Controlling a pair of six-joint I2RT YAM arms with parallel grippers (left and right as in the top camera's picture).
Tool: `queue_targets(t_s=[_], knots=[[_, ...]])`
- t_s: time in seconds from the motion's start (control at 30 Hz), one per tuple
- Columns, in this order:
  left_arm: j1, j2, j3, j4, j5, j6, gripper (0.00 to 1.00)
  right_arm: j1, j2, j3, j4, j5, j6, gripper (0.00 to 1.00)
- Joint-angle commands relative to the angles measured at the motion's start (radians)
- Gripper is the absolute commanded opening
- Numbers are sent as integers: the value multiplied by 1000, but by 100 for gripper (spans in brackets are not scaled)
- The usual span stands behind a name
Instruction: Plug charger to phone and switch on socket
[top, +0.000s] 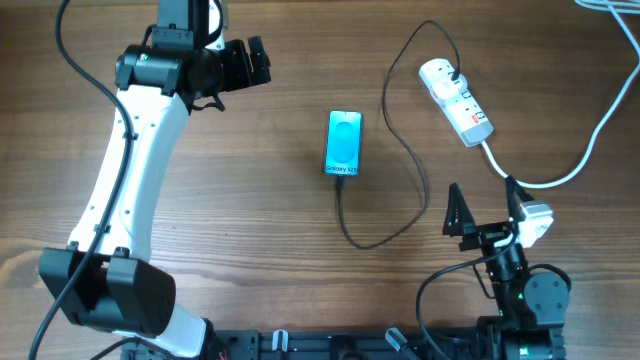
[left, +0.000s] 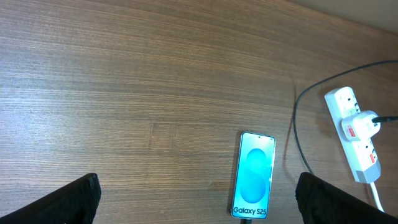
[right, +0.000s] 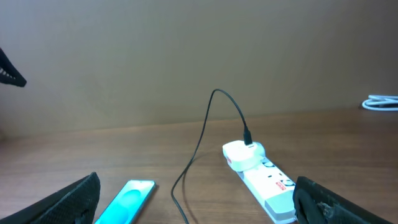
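The phone (top: 343, 143) lies flat mid-table with its teal screen lit and the "Galaxy S25" end toward the front. The charger's thin black cable (top: 417, 200) meets that end, loops right and runs up to a white plug (top: 452, 76) seated in the white socket strip (top: 462, 108) at the right rear. My left gripper (top: 245, 62) is open and empty, hovering far left of the phone. My right gripper (top: 492, 212) is open and empty, in front of the socket. The left wrist view shows the phone (left: 254, 174) and socket (left: 357, 146). The right wrist view shows the phone (right: 127, 199), cable (right: 199, 143) and socket (right: 267, 180).
The socket's thick white cord (top: 590, 140) curves off to the right rear edge. The wooden table (top: 250, 220) carries nothing else. A wall stands behind the table in the right wrist view (right: 186, 56).
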Motion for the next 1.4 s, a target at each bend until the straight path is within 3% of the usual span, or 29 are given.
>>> queue_targets(t_s=[0.0,0.6,1.37], knots=[[1,4,-4,3,-6,-8,100,6,-15,-17,10,7,-51,100],[1,4,-4,3,-6,-8,100,2,-14,-16,-50,87,-182,100],[1,4,-4,3,-6,-8,100,1,-14,-16,-48,112,-185,100]])
